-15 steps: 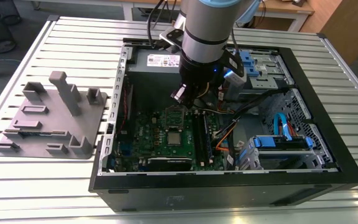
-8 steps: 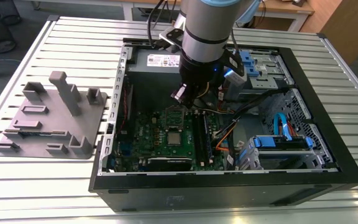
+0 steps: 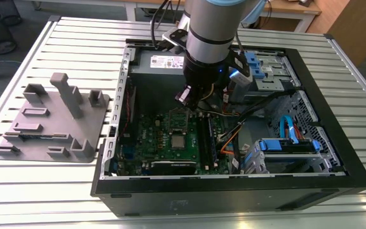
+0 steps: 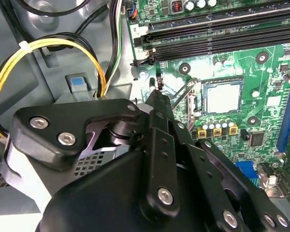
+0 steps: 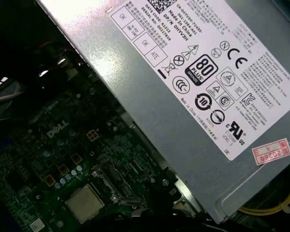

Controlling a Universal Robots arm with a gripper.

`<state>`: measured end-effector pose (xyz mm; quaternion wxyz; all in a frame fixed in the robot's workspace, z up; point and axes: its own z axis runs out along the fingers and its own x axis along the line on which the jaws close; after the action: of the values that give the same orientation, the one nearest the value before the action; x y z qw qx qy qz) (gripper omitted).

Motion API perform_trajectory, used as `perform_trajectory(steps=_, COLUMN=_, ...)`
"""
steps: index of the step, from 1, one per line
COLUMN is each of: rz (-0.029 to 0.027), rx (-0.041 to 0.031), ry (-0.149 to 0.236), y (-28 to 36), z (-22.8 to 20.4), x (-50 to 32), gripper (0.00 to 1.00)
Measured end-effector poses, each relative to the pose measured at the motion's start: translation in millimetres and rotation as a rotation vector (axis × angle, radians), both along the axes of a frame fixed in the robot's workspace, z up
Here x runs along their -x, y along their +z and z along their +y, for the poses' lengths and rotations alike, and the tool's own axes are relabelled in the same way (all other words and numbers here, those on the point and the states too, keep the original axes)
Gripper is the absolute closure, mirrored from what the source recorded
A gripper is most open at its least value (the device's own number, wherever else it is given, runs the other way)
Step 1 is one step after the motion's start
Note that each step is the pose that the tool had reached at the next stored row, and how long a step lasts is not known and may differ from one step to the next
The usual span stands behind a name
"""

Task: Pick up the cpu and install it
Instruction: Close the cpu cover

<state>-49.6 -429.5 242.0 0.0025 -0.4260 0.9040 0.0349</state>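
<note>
The cpu point(image 3: 178, 141) is a small silvery square lying flat in its socket on the green motherboard point(image 3: 154, 138) inside the open computer case. It is also in both wrist views, cpu point(image 4: 224, 96) and cpu point(image 5: 84, 202). The dark socket frame point(image 3: 178, 116) stands raised beside it, and its metal lever point(image 4: 184, 93) sticks up. My gripper point(image 3: 190, 102) hangs over the board just beyond the raised frame, apart from the chip. In the second wrist view the gripper point(image 4: 157, 90) narrows to a single tip, shut, with nothing held.
The case walls point(image 3: 110, 143) ring the board. The grey power supply point(image 5: 183, 96) is close behind the arm. Yellow and black cables point(image 4: 48, 48) and blue drive brackets point(image 3: 288, 145) fill the exterior view's right. A grey tray with posts point(image 3: 49, 124) sits outside the case.
</note>
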Motion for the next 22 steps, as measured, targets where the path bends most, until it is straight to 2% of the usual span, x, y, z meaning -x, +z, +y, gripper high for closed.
perform_trajectory(steps=22, rz=0.0, rx=0.0004, ry=0.058, y=2.6, z=0.0, x=0.0, gripper=0.89)
